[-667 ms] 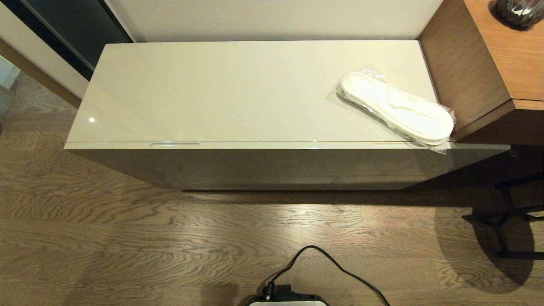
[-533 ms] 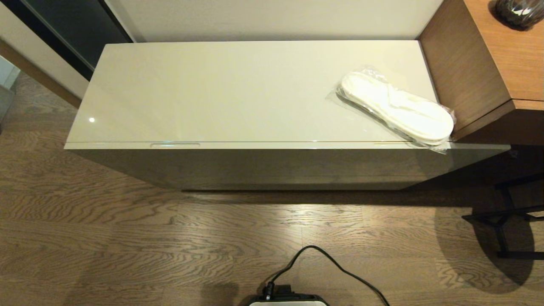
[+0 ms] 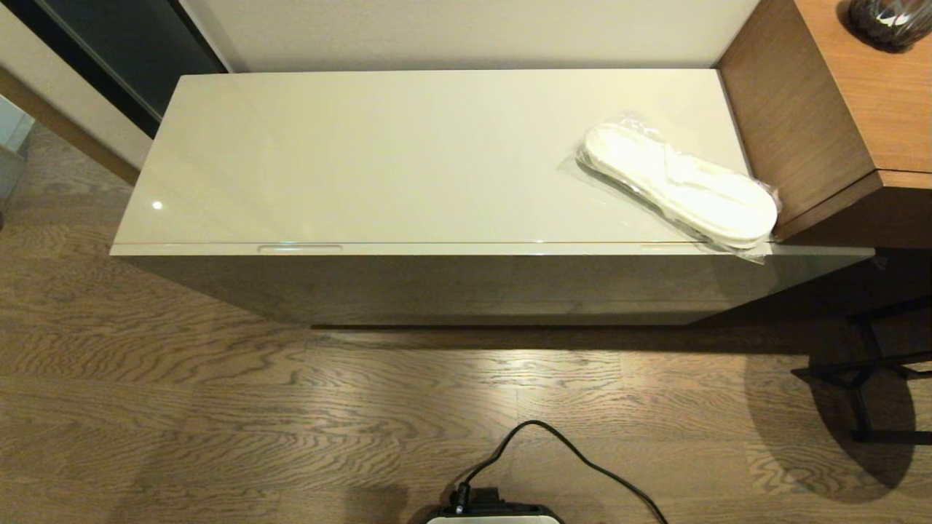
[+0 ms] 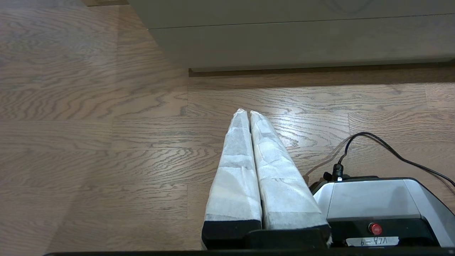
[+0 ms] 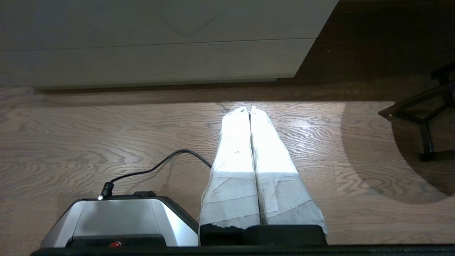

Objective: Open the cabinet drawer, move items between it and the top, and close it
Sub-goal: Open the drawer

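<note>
A low glossy beige cabinet stands before me with its cream top (image 3: 378,153) bare on the left and middle. White slippers (image 3: 681,182) sealed in clear plastic lie at the top's right end, their toe end reaching the front edge. The cabinet drawer (image 3: 466,251) is closed, a thin seam and a slot handle (image 3: 299,248) showing along its front lip. The toilet-paper roll is out of view. Neither arm shows in the head view. My left gripper (image 4: 246,112) and my right gripper (image 5: 249,108) hang shut and empty over the floor, short of the cabinet's front (image 4: 302,42).
A brown wood-grain desk (image 3: 837,109) butts against the cabinet's right end, a dark object (image 3: 885,22) on it. Black chair legs (image 3: 866,371) stand on the wood floor at right. My base (image 3: 495,513) with a black cable (image 3: 575,451) sits at the near edge.
</note>
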